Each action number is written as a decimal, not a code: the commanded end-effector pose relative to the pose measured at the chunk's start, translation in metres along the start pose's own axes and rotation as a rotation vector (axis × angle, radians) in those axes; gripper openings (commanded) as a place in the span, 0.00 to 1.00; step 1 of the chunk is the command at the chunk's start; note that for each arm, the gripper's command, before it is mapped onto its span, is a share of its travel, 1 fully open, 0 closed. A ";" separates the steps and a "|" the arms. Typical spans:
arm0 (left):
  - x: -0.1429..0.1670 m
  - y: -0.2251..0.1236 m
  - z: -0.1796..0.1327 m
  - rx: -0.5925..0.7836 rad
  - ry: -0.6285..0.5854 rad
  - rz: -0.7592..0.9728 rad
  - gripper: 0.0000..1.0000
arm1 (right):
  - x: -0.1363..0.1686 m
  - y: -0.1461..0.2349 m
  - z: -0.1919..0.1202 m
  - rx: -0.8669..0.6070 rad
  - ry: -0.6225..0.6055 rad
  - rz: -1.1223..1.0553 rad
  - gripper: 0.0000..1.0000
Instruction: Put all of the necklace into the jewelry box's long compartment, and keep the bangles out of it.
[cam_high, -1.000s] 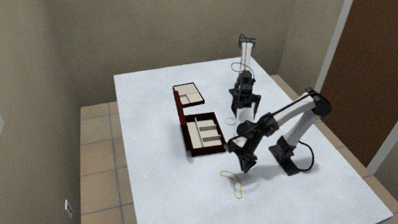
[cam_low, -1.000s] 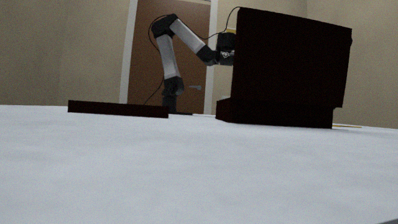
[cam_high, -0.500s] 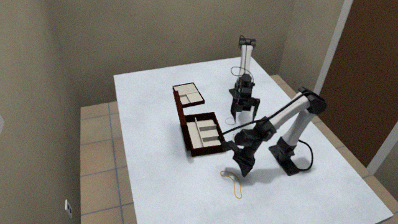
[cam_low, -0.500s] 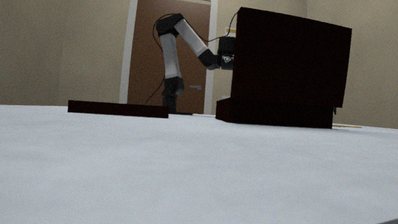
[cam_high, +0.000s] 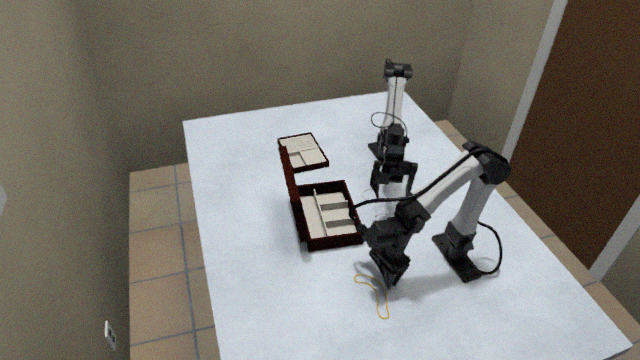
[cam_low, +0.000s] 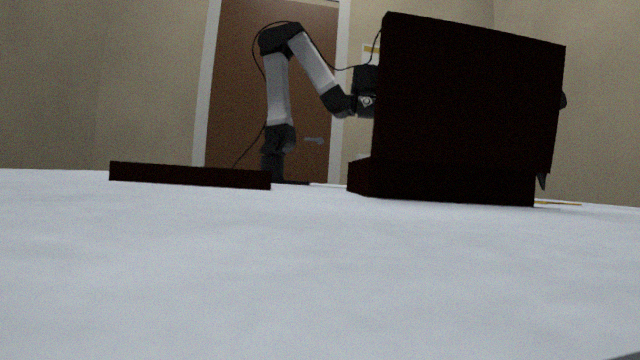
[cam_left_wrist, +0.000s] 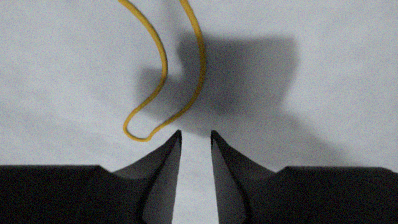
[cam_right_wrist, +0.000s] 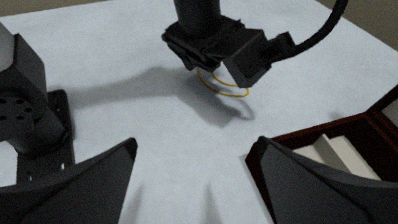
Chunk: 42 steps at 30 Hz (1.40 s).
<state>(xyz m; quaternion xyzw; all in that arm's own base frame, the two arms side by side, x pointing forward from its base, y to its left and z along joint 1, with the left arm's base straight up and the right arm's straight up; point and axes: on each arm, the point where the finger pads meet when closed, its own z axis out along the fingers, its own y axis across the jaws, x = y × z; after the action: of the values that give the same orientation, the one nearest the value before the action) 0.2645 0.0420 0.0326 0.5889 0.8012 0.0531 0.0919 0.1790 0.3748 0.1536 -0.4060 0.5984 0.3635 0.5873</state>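
Necklace: the gold chain (cam_high: 383, 318) (cam_low: 557, 203) (cam_left_wrist: 204, 55) (cam_right_wrist: 232, 95) is lying in a bent loop on the white tabletop (cam_high: 250, 280) (cam_low: 250, 275) (cam_left_wrist: 50, 100) (cam_right_wrist: 125, 50), outside the box.
Left claw (cam_high: 391, 286) (cam_low: 542, 181) (cam_left_wrist: 196, 133) (cam_right_wrist: 204, 68): it is pointing down beside the chain, its tips standing partly apart with nothing between them.
Right claw (cam_high: 393, 194) (cam_right_wrist: 199, 142): it is spreading wide and holding nothing.
Long compartment (cam_high: 312, 220) (cam_right_wrist: 356, 157): it is showing no gold where the top view reaches in.
Jewelry box (cam_high: 335, 242) (cam_low: 450, 190): it is standing with its lid (cam_high: 289, 175) (cam_low: 465, 100) raised, so access seems ready.
Bangles: faint rings near the right claw, probably these, are lying outside the box.
Compartment tray (cam_high: 317, 166) (cam_low: 190, 176): it is resting apart from the box.
Done: no part of the necklace is being stowed, by the look of it.
Left: gripping, lifting, carrying and lowering the whole chain are all remaining, with the bangles staying out.
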 end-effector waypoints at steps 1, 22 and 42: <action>-0.002 0.008 -0.003 0.108 0.004 0.282 0.25 | -0.003 0.001 0.002 0.008 -0.038 0.001 1.00; -0.001 0.006 0.027 0.216 0.036 0.487 0.25 | 0.012 0.002 0.006 0.011 -0.045 -0.006 1.00; 0.000 0.005 0.033 0.217 0.036 0.491 0.00 | 0.023 0.000 0.007 0.019 -0.056 -0.013 1.00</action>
<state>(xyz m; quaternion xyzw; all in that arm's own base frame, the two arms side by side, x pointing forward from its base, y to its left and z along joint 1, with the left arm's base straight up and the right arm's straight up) 0.2774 0.0430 0.0069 0.7688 0.6395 0.0030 -0.0029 0.1829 0.3791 0.1262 -0.3982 0.5935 0.3643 0.5971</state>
